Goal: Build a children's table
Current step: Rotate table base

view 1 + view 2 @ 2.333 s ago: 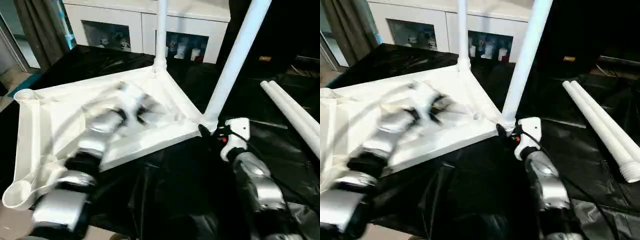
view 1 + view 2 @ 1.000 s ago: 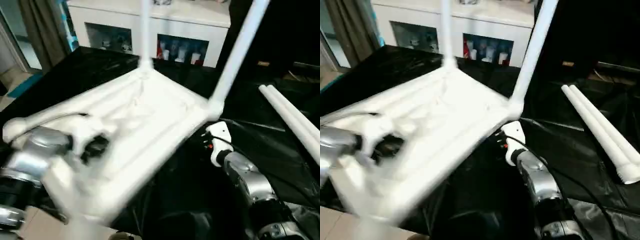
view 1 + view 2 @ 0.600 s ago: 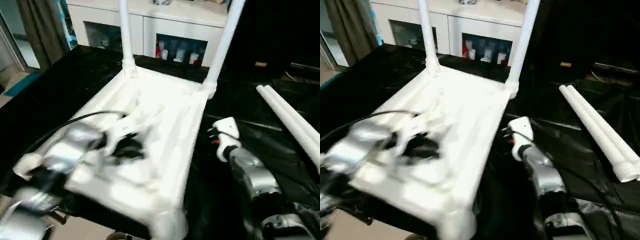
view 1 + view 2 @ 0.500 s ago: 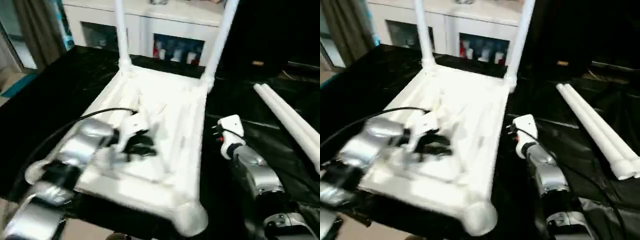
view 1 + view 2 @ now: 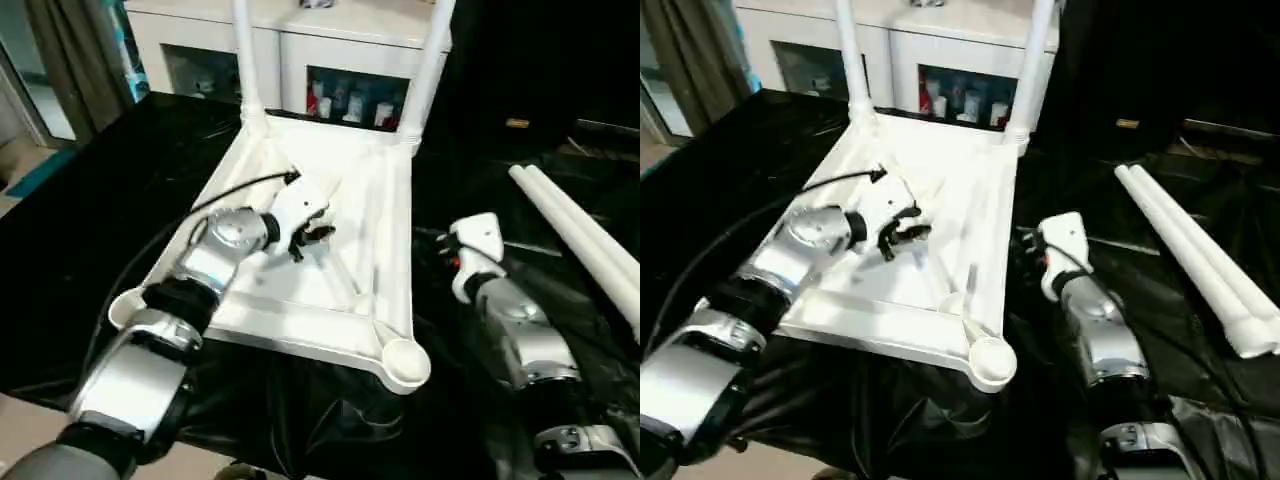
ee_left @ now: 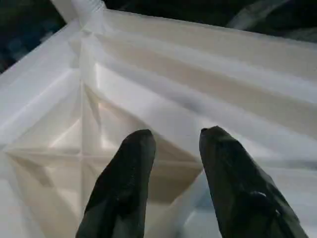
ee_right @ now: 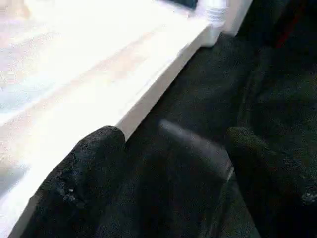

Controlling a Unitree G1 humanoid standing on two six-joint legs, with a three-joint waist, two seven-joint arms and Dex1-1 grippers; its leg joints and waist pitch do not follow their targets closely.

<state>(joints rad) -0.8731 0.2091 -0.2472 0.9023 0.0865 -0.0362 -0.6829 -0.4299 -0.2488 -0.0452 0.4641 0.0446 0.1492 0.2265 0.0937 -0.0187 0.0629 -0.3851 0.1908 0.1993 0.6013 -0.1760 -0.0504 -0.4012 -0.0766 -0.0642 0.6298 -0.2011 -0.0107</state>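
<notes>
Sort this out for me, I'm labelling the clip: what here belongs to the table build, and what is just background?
Belongs to the build:
- upside-down white table top
- two legs already standing in its far corners
- two loose legs lying at the right

Just background:
- black cover on the work table
- white cabinet with small items behind glass
- curtain

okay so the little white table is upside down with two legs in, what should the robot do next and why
Probably send the right gripper, open beside the tabletop, to the two loose legs on the black cover to its right. Two legs already stand in the far sockets, while the near corner socket is empty. The left gripper sits open on the ribbed underside and can steady it.
</notes>
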